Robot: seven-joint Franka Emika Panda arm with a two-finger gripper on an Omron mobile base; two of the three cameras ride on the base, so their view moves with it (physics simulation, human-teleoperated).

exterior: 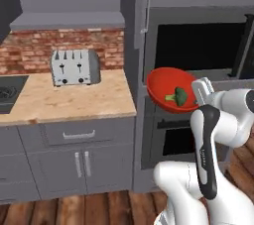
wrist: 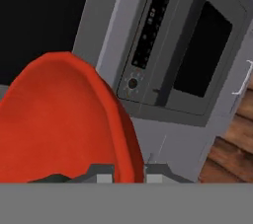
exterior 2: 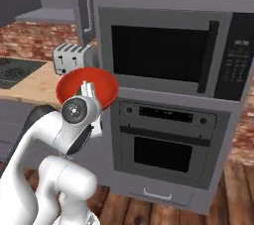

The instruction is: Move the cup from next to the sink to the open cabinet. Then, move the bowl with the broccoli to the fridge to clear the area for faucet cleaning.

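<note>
Clamped on the rim of the bowl (exterior: 168,90) is the gripper (wrist: 127,172), its two dark fingertips (wrist: 105,172) seen pressed close to either side of the red wall at the bottom of the hand view. The bowl is held up in the air, tilted, clear of every surface, in front of the grey appliance column. In the left base view the bowl's open side is turned toward the camera, and the broccoli (exterior: 177,96) is seen lying inside it, low against the inner wall, dark green head with a paler stem. In the right base view the bowl (exterior 2: 87,90) is partly covered by the white wrist, with the gripper (exterior 2: 89,90) at its near rim. Behind the bowl the microwave (exterior 2: 166,53) is set in the column, and the oven (exterior 2: 163,142) is set below it with a knob at each end of its panel. To the left, the wooden counter (exterior: 69,97) is seen ending at its right edge just beside the column, and a silver toaster (exterior: 75,67) is stood at the counter's back edge against the brick wall. A dark cooktop (exterior: 10,92) is set at the counter's left end.
</note>
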